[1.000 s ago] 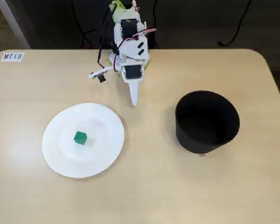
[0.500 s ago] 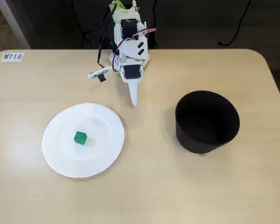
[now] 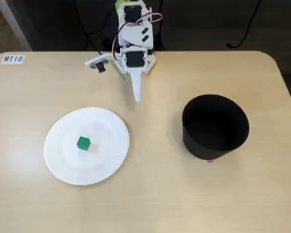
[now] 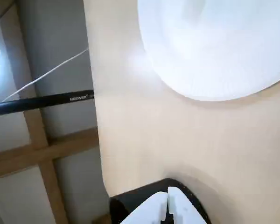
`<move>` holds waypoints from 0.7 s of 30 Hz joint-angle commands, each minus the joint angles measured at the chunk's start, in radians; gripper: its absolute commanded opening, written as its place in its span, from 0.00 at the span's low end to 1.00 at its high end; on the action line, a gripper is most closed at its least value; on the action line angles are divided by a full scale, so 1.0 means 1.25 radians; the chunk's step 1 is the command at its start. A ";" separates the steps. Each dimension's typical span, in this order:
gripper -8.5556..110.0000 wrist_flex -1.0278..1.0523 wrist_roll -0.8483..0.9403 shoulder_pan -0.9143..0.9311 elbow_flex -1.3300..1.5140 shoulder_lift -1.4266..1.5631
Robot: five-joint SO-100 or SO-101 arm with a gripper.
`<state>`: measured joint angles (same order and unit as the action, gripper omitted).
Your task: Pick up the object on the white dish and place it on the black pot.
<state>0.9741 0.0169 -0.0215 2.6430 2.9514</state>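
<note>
**A:** What does the fixed view show?

**B:** The arm sits at the far edge of the table, folded low. Its gripper points down toward the near side, the white fingers pressed together into one narrow tip with no gap between them and nothing held. The tip is over bare table, between the white dish and the black pot, well apart from both.

**A:** And the object?

**B:** The object, a small green cube, lies on the dish, a little left of its centre. The dish is on the left of the table, the pot stands upright on the right, open at the top. A small label reading MT18 is stuck at the far left corner.

**A:** The wrist view?

**B:** The two fingertips come in from the bottom edge, touching along their length. Just behind them is the dark rim of the pot. The dish fills the upper right; the cube is not visible there. A black bar crosses beyond the table's edge at left.
</note>
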 commanded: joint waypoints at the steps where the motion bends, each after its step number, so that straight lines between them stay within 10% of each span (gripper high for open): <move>1: 0.07 -0.006 0.017 0.002 -0.177 -0.158; 21: 0.07 0.209 0.044 -0.026 -0.848 -1.057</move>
<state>1.2057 0.0598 -0.0583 1.6782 1.6950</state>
